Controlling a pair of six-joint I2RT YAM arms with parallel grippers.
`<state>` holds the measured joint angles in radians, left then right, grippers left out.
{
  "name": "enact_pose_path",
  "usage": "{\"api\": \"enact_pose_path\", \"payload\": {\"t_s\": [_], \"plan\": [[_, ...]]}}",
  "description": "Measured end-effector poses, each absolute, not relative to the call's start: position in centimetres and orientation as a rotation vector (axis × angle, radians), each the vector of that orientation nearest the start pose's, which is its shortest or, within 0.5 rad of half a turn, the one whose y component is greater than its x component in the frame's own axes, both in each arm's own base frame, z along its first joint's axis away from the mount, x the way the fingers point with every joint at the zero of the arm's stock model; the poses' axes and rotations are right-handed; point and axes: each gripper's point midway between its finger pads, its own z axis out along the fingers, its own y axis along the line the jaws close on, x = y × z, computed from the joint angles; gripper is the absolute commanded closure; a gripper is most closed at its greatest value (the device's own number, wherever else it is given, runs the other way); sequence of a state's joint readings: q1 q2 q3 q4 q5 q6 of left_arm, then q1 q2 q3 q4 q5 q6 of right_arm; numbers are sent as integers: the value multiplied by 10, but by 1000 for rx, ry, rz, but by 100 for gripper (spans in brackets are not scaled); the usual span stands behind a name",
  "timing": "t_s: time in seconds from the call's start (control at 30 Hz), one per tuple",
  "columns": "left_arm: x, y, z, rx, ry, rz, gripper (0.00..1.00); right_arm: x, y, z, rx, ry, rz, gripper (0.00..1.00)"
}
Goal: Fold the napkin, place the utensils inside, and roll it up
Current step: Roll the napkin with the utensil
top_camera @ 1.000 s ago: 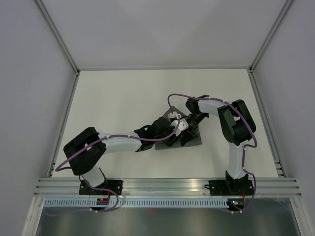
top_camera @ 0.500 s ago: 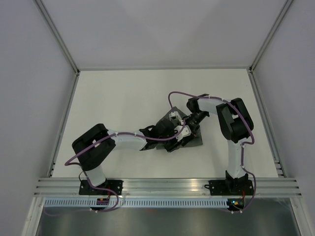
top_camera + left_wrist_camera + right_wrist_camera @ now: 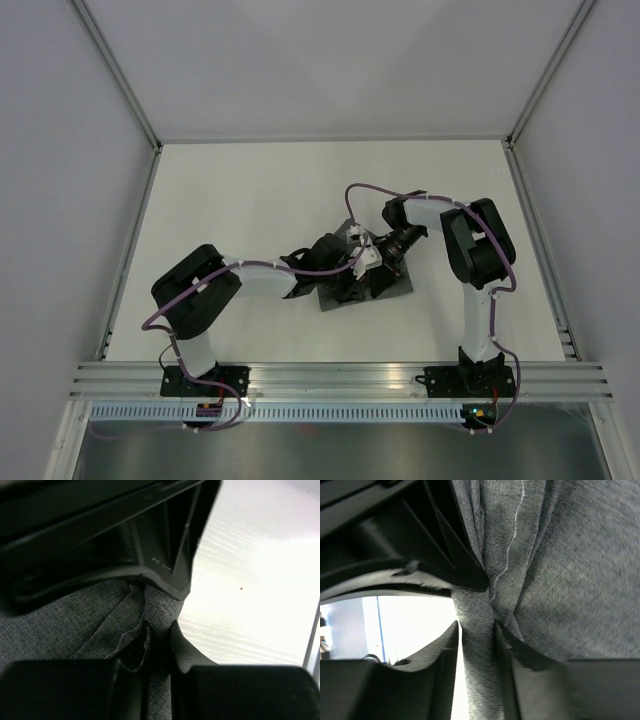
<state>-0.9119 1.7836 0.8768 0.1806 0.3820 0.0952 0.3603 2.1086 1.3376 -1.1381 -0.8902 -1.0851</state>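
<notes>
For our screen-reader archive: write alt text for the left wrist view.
The left gripper pinches a raised fold of the dark grey napkin. The black right gripper fills the top of the frame, meeting the same fold, with white table to the right.

No words or numbers can be read anywhere. A few tiny pale marks sit on the black plastic fingers (image 3: 165,555) in the left wrist view, too small to read.

On the bench (image 3: 250,200), left pincer (image 3: 352,279) and right pincer (image 3: 373,263) sit just beside each other over the bunched grey napkin (image 3: 398,289).
</notes>
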Motion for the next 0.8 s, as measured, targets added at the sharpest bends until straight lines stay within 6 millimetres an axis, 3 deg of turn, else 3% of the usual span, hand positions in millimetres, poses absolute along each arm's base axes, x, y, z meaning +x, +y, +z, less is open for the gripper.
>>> {"api": "enact_pose_path", "payload": {"t_s": [0.13,0.3,0.53,0.67,0.8], "plan": [[211,-376,26,1260,2010,-950,98,226,203,25,-1603,2263,1443,48],[211,-376,26,1182,2037,-1080,98,242,191,35,-1509,2258,1413,45],[211,-378,24,1111,2098,-1284,98,270,170,70,-1331,2178,1364,44],[212,-380,23,1073,2154,-1417,98,277,153,80,-1293,2114,1238,42],[211,-379,21,1023,2213,-1537,98,270,140,84,-1307,2047,1053,40]]}}
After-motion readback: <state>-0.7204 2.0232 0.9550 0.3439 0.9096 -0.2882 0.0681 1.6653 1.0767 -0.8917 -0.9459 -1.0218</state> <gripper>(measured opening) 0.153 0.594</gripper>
